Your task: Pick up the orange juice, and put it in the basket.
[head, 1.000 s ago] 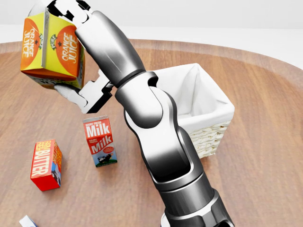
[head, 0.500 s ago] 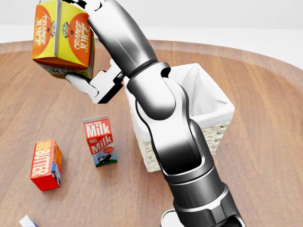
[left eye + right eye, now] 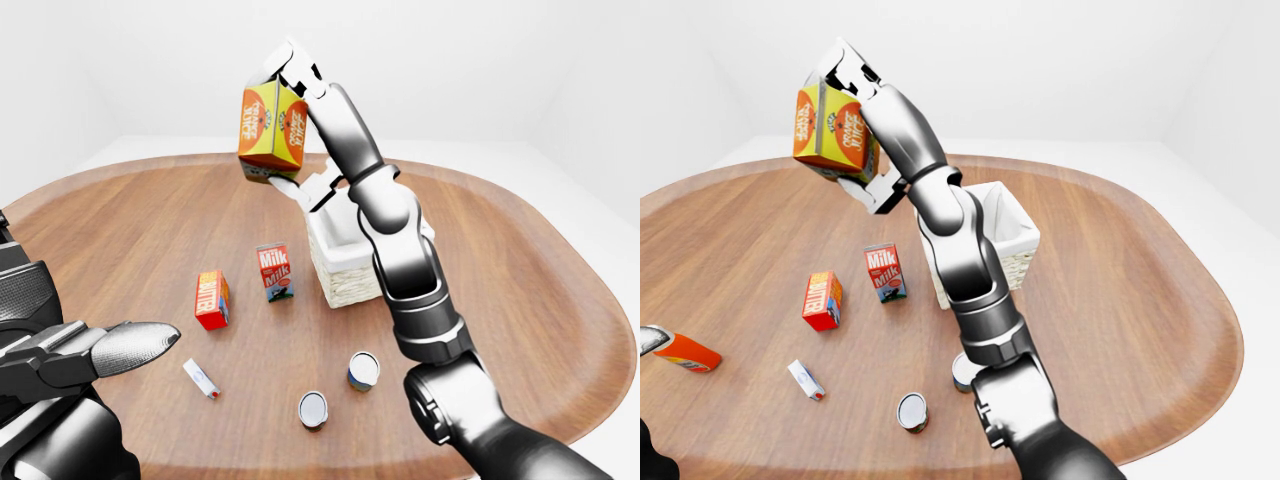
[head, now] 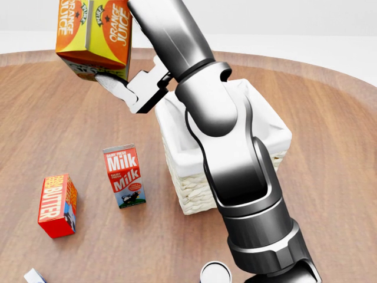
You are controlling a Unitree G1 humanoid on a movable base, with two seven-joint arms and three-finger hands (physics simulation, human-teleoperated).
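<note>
Your right hand (image 3: 845, 100) has its fingers closed round the orange juice (image 3: 272, 126), holding the carton in the air just left of the basket (image 3: 1012, 232) in the right-eye view; the head view cuts off the carton's top, and your forearm hides much of the basket's interior. Your left hand (image 3: 95, 352) sits low at the left-eye view's left edge, apart from everything, and you cannot tell how its fingers are set. On the table (image 3: 520, 270), the milk carton (image 4: 124, 175) stands upright and the butter box (image 4: 57, 204) lies flat left of the basket.
</note>
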